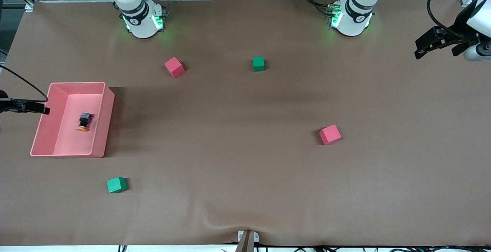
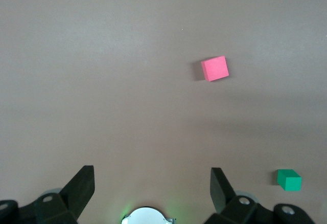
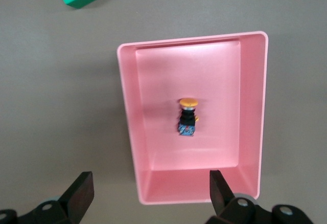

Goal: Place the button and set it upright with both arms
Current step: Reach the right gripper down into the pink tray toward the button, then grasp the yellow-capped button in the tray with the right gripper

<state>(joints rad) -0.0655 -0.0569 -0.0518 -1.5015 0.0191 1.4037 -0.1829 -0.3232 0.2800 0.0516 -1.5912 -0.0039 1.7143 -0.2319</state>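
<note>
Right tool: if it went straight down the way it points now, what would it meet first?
Probably the pink bin. The right tool, fingers open, points down over the bin's edge; the button lies on its side farther in. Depth is unclear, so it may land on the rim or the floor inside.

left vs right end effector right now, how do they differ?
Position: the left end effector hangs over bare table at the left arm's end; the right end effector sits at the rim of the pink bin.
Below: the left's wrist view shows only cubes; the right's shows the button lying in the bin.
Shared: both open, both empty.
</note>
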